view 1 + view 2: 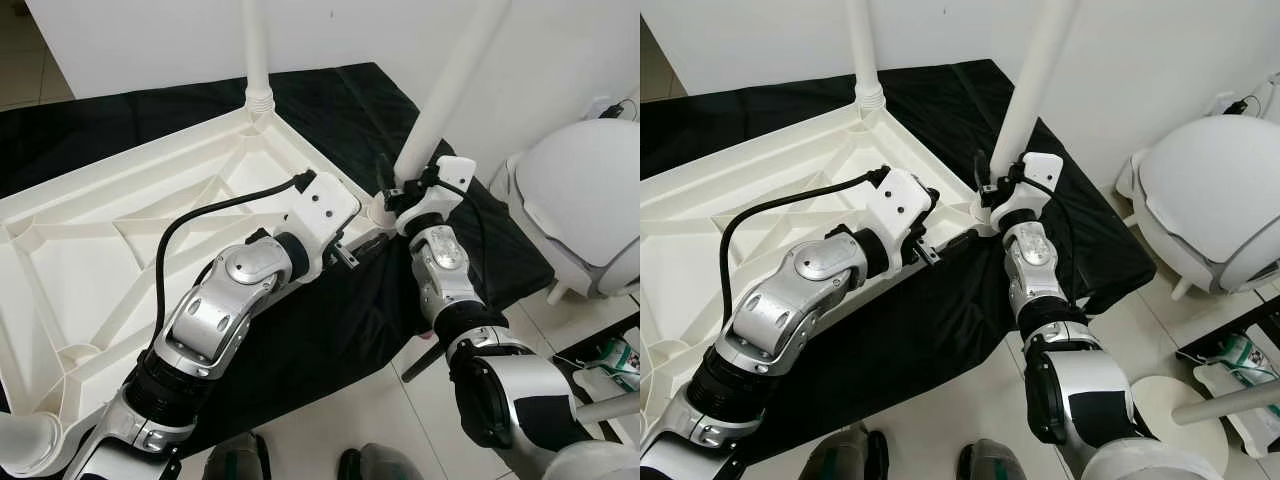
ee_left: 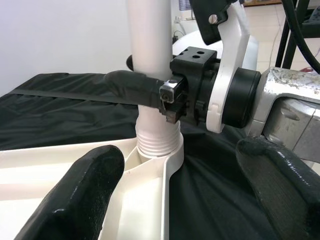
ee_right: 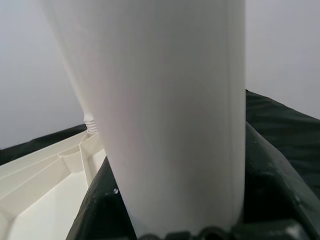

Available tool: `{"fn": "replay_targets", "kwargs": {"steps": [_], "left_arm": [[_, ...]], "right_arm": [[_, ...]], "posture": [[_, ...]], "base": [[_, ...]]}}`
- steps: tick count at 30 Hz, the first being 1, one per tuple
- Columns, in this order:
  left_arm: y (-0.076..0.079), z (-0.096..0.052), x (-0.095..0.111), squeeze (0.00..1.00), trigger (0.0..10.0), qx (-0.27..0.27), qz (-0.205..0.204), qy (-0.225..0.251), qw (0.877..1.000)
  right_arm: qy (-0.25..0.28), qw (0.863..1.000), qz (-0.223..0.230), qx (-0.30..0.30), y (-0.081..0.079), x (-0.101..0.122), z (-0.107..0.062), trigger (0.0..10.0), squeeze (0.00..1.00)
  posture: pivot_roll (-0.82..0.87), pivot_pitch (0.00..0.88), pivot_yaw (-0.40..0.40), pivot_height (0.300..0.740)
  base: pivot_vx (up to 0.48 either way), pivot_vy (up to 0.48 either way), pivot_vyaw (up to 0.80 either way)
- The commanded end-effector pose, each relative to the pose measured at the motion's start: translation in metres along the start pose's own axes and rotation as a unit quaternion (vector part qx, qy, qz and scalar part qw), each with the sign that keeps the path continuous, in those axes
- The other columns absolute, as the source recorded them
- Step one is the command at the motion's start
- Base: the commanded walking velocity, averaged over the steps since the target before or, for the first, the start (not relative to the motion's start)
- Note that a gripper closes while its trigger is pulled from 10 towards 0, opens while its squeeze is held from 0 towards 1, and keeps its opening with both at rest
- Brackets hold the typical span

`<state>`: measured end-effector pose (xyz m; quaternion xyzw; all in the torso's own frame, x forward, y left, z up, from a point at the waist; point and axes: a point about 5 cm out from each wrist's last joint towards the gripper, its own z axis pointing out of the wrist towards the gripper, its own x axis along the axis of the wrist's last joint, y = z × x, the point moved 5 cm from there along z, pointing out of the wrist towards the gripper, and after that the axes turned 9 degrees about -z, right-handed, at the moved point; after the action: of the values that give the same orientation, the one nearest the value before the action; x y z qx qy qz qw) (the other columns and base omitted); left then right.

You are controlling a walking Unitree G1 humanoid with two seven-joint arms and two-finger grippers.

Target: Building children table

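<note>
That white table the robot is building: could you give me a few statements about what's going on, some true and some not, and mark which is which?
1. The white tabletop lies upside down on a black cloth. True.
2. The right gripper is clamped around a white leg just above its threaded end. True.
3. The left gripper is also gripping that leg. False: its fingers are open, near the corner socket.
4. No other leg is fitted yet. False: one stands at the far corner.
</note>
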<state>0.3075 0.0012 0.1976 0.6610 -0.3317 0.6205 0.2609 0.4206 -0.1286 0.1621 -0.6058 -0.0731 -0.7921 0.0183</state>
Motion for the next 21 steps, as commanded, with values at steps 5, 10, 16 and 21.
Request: {"fn": "replay_targets", "kwargs": {"steps": [5, 10, 16, 21], "left_arm": [[0.002, -0.001, 0.003, 0.00, 10.0, -0.009, 0.000, 0.002, 1.000], [0.002, -0.001, 0.002, 0.00, 10.0, -0.008, -0.001, 0.002, 1.000], [0.002, -0.001, 0.003, 0.00, 10.0, -0.006, -0.002, 0.002, 1.000], [0.002, -0.001, 0.003, 0.00, 10.0, -0.005, -0.003, 0.003, 1.000]], "right_arm": [[-0.112, 0.994, 0.007, -0.016, 0.007, -0.049, -0.021, 10.0, 0.00], [-0.131, 0.991, -0.012, -0.006, 0.003, -0.050, -0.016, 10.0, 0.00], [-0.151, 0.988, -0.030, 0.013, -0.002, -0.048, -0.008, 10.0, 0.00], [-0.154, 0.987, -0.040, 0.020, -0.005, -0.046, -0.004, 10.0, 0.00]], "posture": [[0.01, 0.051, 0.004, 0.740], [0.01, 0.049, 0.004, 0.740], [0.01, 0.051, -0.001, 0.740], [0.01, 0.051, -0.005, 0.740]], "base": [[0.000, 0.000, 0.00], [0.000, 0.000, 0.00], [0.000, 0.000, 0.00], [0.000, 0.000, 0.00]]}}
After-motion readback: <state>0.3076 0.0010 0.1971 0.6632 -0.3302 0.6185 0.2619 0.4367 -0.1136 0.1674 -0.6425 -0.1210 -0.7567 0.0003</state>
